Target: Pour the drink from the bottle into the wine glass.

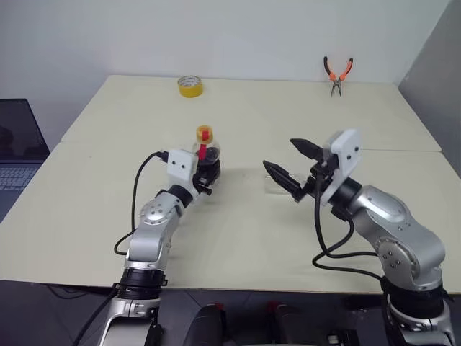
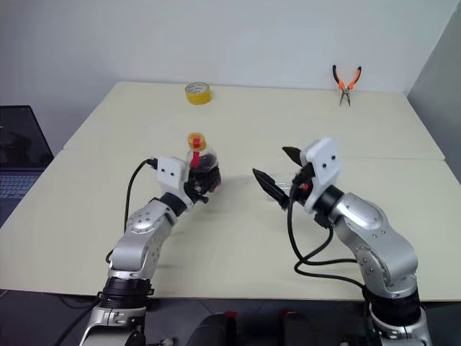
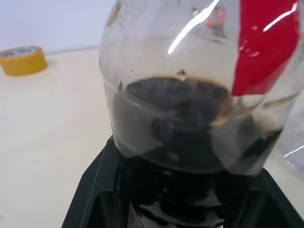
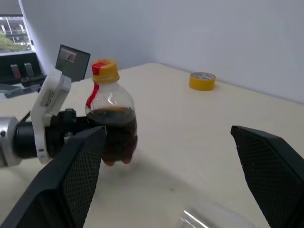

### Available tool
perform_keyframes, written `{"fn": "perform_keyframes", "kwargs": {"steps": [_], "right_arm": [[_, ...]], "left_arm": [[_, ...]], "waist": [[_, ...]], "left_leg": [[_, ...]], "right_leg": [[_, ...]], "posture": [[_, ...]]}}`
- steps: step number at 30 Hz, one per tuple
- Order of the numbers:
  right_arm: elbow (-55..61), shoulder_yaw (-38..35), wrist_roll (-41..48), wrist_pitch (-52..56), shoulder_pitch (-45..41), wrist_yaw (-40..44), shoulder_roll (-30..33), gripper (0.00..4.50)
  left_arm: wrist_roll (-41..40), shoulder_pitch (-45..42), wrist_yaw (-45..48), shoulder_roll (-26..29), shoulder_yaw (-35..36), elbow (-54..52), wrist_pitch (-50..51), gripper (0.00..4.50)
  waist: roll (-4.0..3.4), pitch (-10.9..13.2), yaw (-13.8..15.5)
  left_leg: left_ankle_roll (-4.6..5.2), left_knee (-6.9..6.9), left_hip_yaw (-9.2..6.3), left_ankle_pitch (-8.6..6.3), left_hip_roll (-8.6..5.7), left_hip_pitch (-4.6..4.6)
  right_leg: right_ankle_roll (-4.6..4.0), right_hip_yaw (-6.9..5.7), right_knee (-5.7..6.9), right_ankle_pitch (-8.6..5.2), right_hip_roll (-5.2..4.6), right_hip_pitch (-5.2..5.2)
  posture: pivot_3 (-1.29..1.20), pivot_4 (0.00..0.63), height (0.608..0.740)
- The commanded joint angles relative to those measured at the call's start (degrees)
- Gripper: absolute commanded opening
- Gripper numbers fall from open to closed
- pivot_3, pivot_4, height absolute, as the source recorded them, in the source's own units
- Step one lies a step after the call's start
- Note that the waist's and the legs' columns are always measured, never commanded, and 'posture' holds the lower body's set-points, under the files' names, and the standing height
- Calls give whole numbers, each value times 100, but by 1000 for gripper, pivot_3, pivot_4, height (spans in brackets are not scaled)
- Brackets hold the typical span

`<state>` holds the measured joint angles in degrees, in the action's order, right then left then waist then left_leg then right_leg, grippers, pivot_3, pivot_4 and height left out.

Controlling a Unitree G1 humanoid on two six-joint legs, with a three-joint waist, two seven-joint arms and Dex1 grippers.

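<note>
The left gripper (image 1: 207, 175) has its two black fingers closed around the low, round part of the bottle (image 1: 206, 149). The bottle is being held up straight off the table, with its yellow cap (image 4: 104, 70) on top, so its long line is running from its base to the cap. The cap is still on. The drink (image 4: 115, 130) is sitting dark and flat in the bottom half of the bottle.

To the right of that gripper, across a bare patch of table (image 1: 238, 231), the right gripper (image 1: 289, 167) is hanging in the air. Its two fingers are spread as wide as they go, and they are holding nothing. They are pointing toward the bottle, which is well apart from them.

The wine glass (image 4: 213, 216) is hard to see. Something clear is showing on the table just under and past the right gripper's fingers, and it is probably the glass lying down or low there, but the views are too poor to be sure.

So the bottle is on the left and the glass seems to be on the right, nearer the right arm. The open right gripper is the free one for the cap or the glass.
</note>
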<state>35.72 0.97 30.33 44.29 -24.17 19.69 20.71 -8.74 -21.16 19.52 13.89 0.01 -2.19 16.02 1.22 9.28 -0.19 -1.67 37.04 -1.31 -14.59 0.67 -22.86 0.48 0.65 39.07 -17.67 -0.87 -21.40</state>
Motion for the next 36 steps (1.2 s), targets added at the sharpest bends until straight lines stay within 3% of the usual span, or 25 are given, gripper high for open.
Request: {"fn": "perform_keyframes", "kwargs": {"steps": [1,8,24,27,34,36], "right_arm": [[16,215,-23,447,-509,-500,-349,4500],[-480,680,-222,776,-967,-1088,-1270,4500],[-1294,852,-995,157,-1192,-1350,-1969,4500],[-1322,865,-1047,151,-1159,-1349,-1999,3894],[-1286,802,-1086,123,-1102,-1280,-2045,1369],[-1289,796,-1075,106,-1071,-1178,-1996,1245]], "left_arm": [[357,-35,-181,-111,-363,-469,-105,1848],[555,156,-289,-341,-654,-466,-117,1833],[701,123,-322,-520,-729,-352,-228,1817],[721,127,-329,-533,-723,-367,-222,1814],[726,151,-339,-563,-689,-426,-153,1747],[712,166,-344,-563,-669,-459,-116,1607]], "waist": [[0,0,-1],[-1,0,-26],[-1,0,-29],[-1,0,-29],[-1,0,-31],[-1,0,-31]], "left_leg": [[0,0,1,0,-1,0],[1,-1,4,0,0,-4],[3,-2,3,0,-1,-5],[3,-2,3,0,-1,-6],[3,-4,2,0,-1,-6],[3,-3,2,0,-2,-6]], "right_leg": [[0,0,1,0,-1,0],[-1,4,3,0,0,-9],[-1,1,4,0,-1,-10],[-1,1,4,0,-1,-11],[-1,0,3,0,-1,-11],[-1,0,3,0,-1,-11]], "posture": [[0,150,740],[0,150,740],[0,150,740],[0,150,740],[0,150,740],[0,150,740]]}}
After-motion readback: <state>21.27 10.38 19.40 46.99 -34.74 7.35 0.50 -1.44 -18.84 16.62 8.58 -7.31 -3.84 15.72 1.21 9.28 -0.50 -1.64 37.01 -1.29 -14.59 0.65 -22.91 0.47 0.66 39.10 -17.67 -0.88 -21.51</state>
